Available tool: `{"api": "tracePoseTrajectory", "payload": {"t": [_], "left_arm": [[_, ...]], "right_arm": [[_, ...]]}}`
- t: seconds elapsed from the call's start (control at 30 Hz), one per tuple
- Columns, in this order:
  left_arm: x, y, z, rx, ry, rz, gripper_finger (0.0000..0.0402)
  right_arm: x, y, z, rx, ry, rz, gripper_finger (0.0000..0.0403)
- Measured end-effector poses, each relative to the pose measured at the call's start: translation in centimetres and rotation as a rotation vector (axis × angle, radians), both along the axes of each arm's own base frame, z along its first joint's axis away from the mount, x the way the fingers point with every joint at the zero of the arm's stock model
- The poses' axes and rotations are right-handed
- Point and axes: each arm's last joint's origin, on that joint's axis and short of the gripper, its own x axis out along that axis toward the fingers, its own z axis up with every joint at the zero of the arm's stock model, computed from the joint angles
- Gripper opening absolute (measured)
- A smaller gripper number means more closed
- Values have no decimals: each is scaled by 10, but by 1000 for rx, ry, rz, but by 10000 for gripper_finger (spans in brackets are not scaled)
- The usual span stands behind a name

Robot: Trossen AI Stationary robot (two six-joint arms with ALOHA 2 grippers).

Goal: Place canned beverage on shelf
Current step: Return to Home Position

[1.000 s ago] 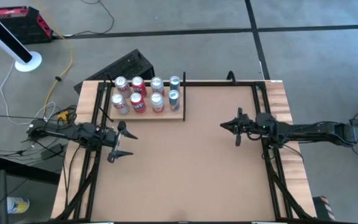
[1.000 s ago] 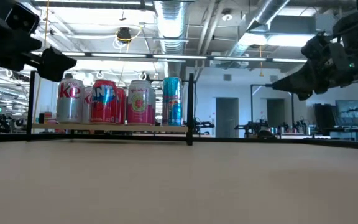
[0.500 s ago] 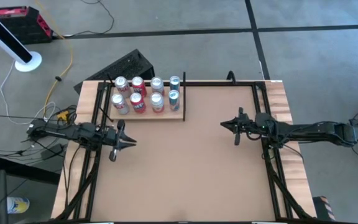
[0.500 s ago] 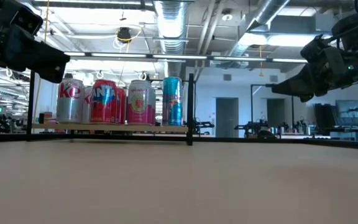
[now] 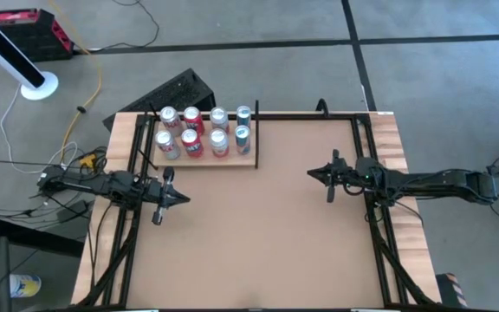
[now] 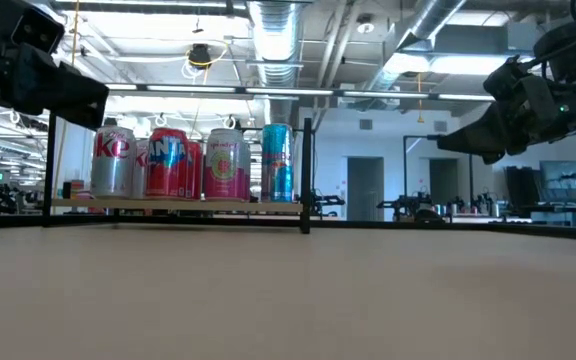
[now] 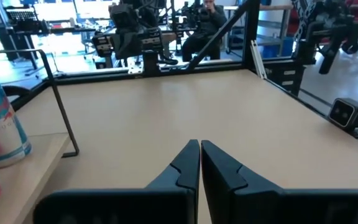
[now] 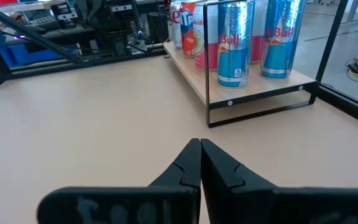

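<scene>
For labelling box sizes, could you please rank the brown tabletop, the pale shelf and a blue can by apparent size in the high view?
Largest: tabletop.
Then: shelf.
Smallest: blue can; both blue cans look alike.

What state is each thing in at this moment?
Shelf: flat on the table, loaded.
Cans: eight, upright on it in two rows.
Left gripper: shut, empty, raised.
Right gripper: shut, empty, raised.
</scene>
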Motion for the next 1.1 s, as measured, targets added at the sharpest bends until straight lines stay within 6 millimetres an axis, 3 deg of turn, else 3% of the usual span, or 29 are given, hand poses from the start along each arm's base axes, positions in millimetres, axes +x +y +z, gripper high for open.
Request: {"api": "tracePoseTrajectory", "payload": {"t": [1.1], "left_arm": [[0, 0, 0, 12, -1, 2, 0]], "right_arm": [[0, 0, 0, 1, 0, 3, 29]]}}
